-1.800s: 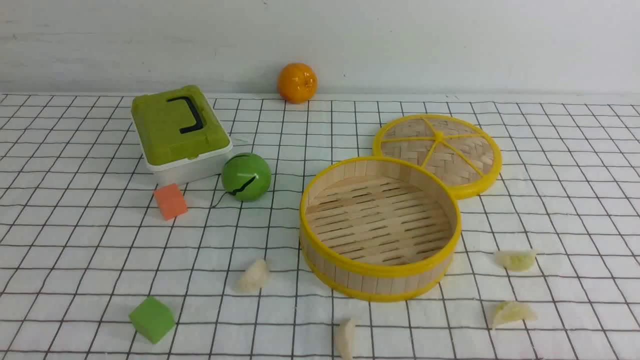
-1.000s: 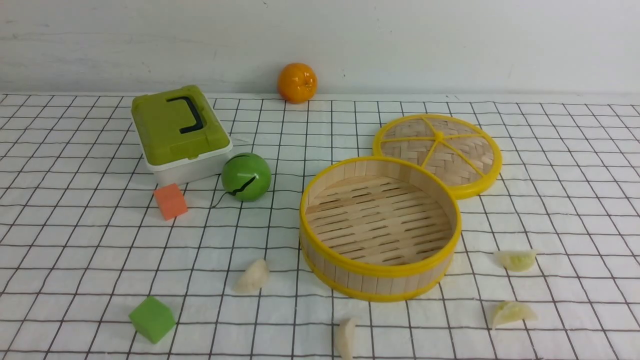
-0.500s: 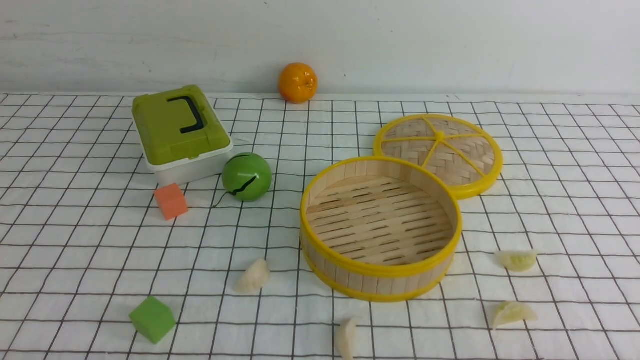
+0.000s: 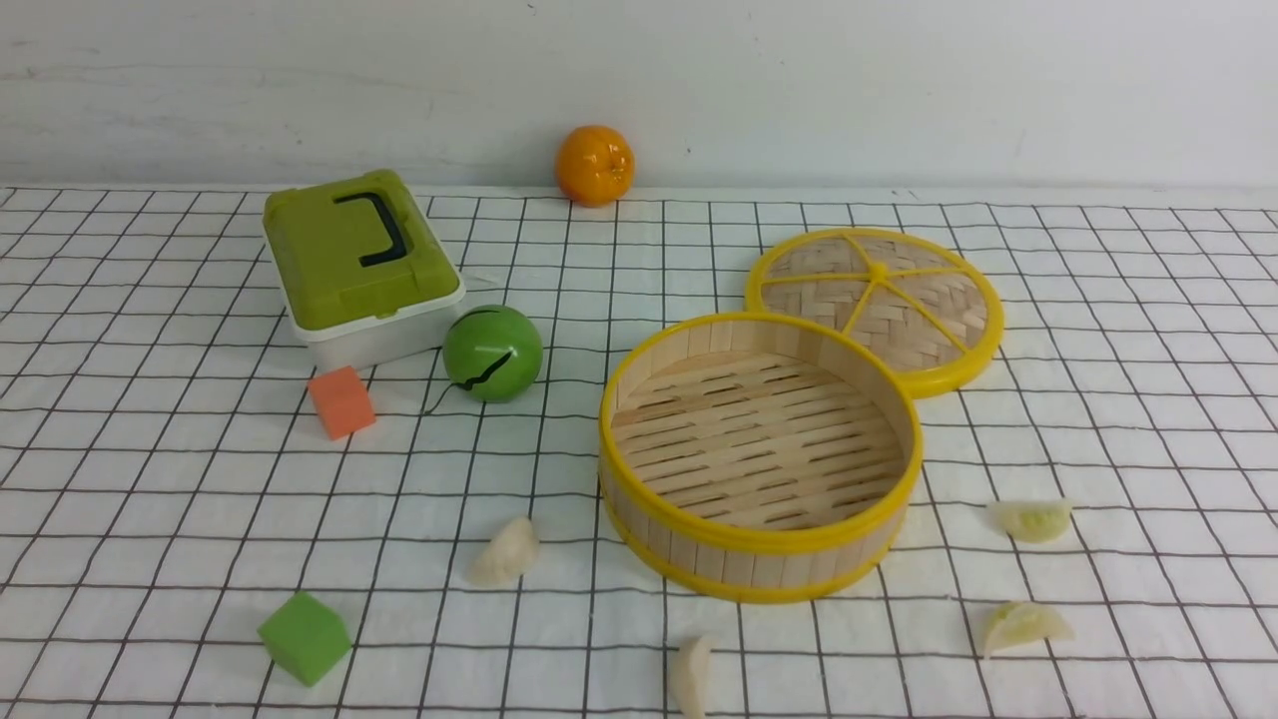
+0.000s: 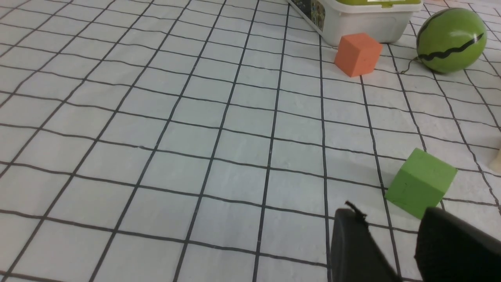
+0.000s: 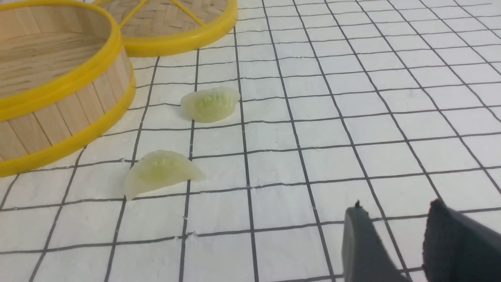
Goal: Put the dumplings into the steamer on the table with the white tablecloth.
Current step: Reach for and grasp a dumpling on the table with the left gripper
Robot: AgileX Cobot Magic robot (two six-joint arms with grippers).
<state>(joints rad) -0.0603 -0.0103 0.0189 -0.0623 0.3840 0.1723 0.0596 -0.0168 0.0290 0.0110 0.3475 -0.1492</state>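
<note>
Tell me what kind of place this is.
Probably a staged tabletop set-up for robot practice, not a real kitchen: a grid-printed white tablecloth, toy dumplings lying around an empty bamboo steamer, and a bare white wall behind.

Of the robot, only the finger ends show. The left gripper [image 5: 389, 214] has two matte black fingers [image 5: 352, 246], broad and smooth, narrower toward the tip. One tip carries a small pointed nub [image 5: 354, 207]. The right gripper [image 6: 396, 207] has the same pair, dark grey-black, also with a nub on one tip.
</note>
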